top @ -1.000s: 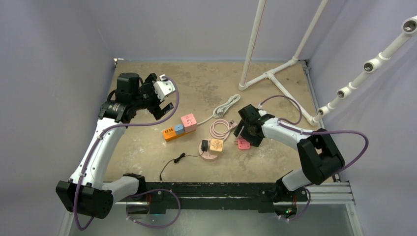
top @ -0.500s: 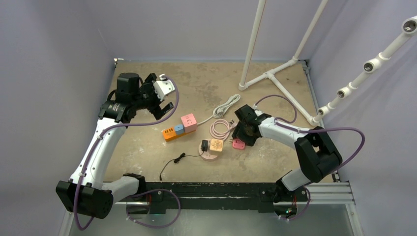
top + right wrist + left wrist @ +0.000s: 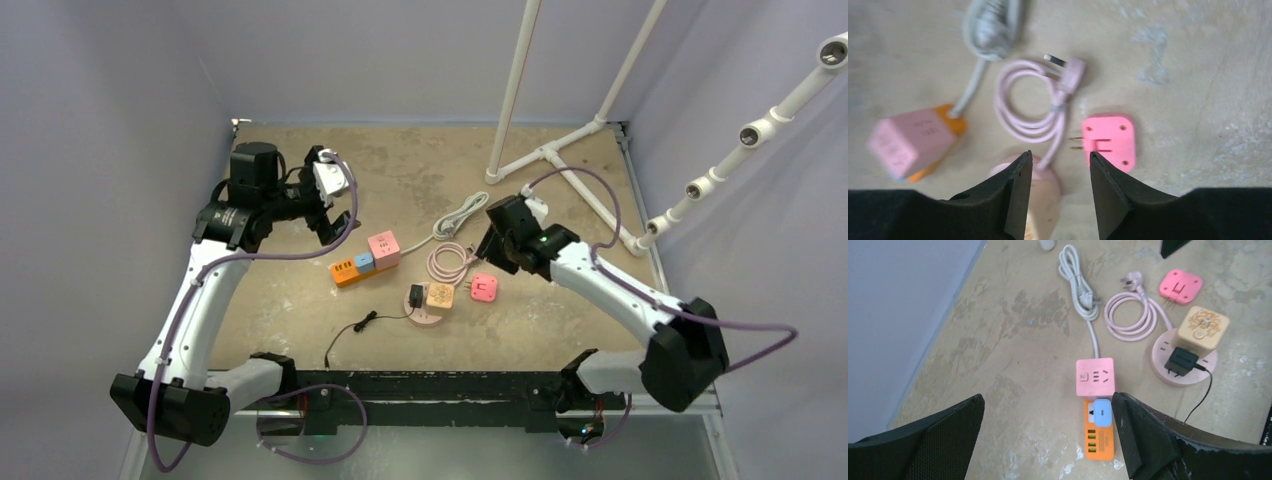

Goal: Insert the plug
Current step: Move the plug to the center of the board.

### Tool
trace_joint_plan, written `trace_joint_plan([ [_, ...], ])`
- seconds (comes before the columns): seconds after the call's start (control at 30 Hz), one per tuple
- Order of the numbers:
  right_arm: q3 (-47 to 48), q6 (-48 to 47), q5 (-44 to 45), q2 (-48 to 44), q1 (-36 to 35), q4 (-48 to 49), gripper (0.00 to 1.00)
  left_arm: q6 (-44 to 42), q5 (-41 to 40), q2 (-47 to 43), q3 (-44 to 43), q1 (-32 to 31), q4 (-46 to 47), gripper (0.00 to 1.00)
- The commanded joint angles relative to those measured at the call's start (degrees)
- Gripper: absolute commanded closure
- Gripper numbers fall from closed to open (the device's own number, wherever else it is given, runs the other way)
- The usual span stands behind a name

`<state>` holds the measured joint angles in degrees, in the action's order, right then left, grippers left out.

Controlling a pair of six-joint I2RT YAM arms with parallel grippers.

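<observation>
Pink plug (image 3: 484, 288) lies on the stained tan table (image 3: 420, 170) between lilac walls (image 3: 100, 100).

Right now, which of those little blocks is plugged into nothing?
The bright pink plug, lying alone with bare prongs. The pink cube and blue block sit on the orange strip; the tan block and black adapter sit on the round base.

White arm links (image 3: 200, 300), black joints (image 3: 682, 352), purple cables (image 3: 352, 205), black mesh-textured jaws
</observation>
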<state>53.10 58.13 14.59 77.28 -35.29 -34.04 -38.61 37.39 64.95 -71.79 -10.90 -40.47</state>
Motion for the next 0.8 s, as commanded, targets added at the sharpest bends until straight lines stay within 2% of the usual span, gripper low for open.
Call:
trace_joint_plan([
  [0.0, 5.76, -4.72, 4.08, -8.22, -0.76, -0.26, 0.51, -1.45, 12.18, -1.88, -2.34, 0.44, -0.14, 0.01],
  [0.07, 5.52, -6.36, 3.87, -9.08, -0.71, -0.8, 0.49, -1.46, 14.25, -2.4, -1.61, 0.44, 0.8, 0.01],
  [0.1, 5.06, -5.99, 3.54, -8.72, -0.78, -2.12, 0.45, -1.82, 15.02, -2.57, -1.41, 0.44, 0.81, 0.01],
  [0.17, 3.08, -4.28, 1.83, -6.99, -0.75, -4.41, 0.31, -2.66, 15.45, -2.61, -1.47, 0.44, 0.35, 0.01],
  [0.27, 0.39, -0.23, 0.91, -2.74, -0.77, -6.81, 0.26, -2.76, 14.39, -2.58, -1.92, 0.44, 0.26, 0.01],
  [0.43, -2.9, -1.0, -2.48, 1.29, -0.71, -2.55, 0.23, -3.06, 12.42, -3.14, -1.67, 0.44, 0.1, 0.01],
  [0.77, -4.34, -1.78, -1.29, 6.45, -0.76, 4.78, 0.22, -4.76, 12.23, -4.39, 0.31, 0.44, -0.22, 0.01],
])
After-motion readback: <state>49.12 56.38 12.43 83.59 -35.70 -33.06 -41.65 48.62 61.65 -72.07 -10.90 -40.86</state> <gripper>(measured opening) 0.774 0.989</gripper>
